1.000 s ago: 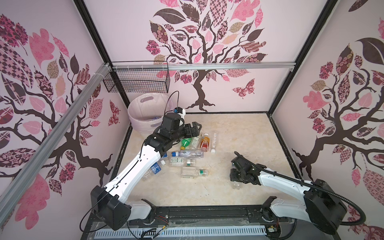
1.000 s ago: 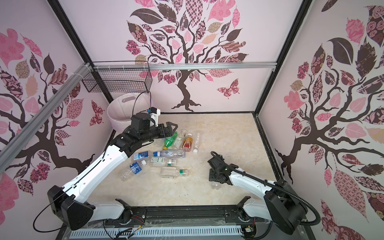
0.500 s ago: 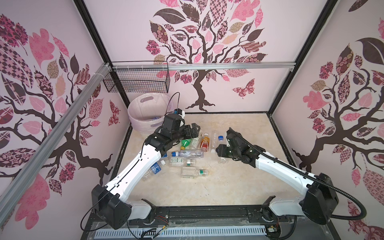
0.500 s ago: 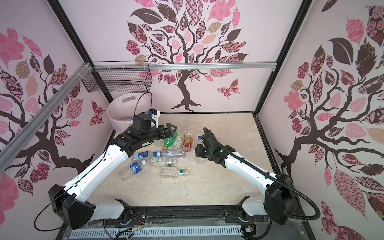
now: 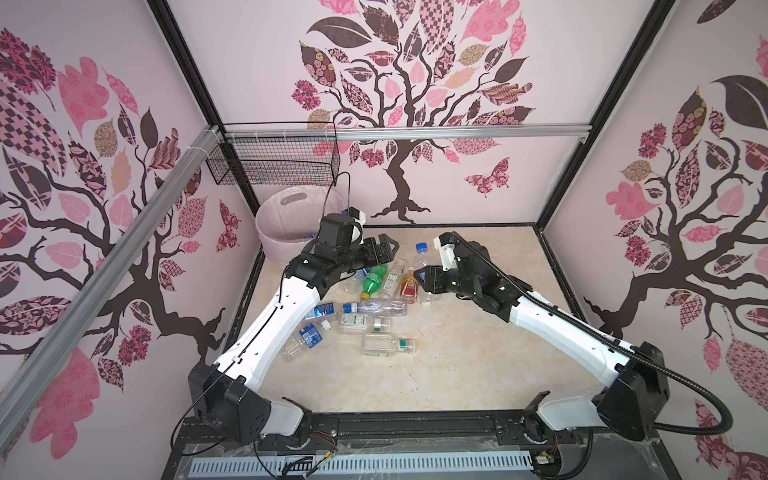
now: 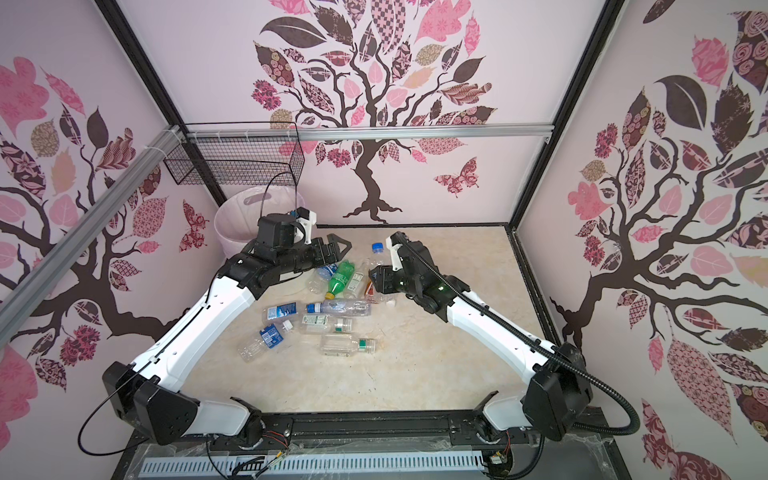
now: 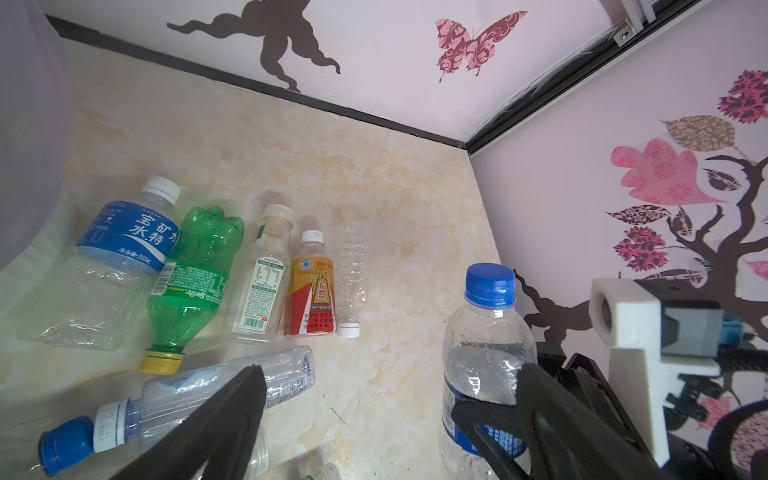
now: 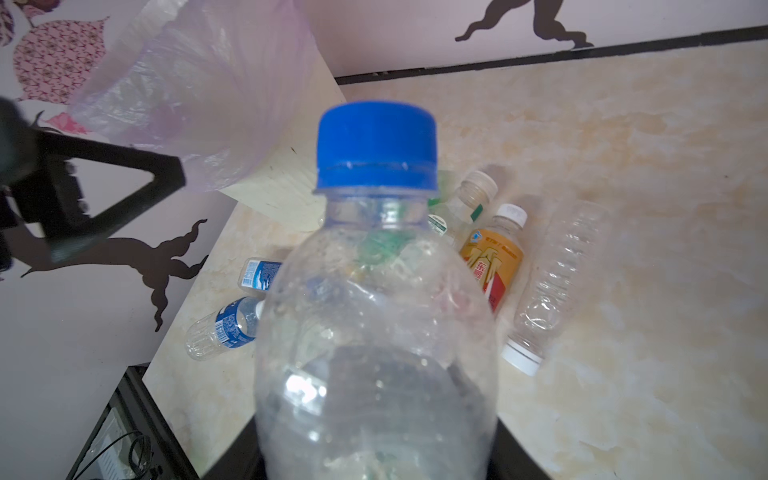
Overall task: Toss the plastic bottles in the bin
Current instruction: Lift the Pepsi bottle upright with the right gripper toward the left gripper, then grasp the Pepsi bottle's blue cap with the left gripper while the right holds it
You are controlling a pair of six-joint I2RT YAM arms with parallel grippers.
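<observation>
Right fingers (image 5: 426, 279), clamped on blue-capped bottle (image 8: 376, 311), now sit mid-frame, up from lower right. Left fingers (image 7: 232, 419) wide, empty. Release only above bin (image 5: 276, 245).

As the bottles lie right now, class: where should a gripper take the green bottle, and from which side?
Grip the green bottle at its narrowing shoulder beside the yellow cap, coming from straight above, jaws across its length. It lies flat, neighbours close along its wide body; probably only the neck leaves room for fingers.
</observation>
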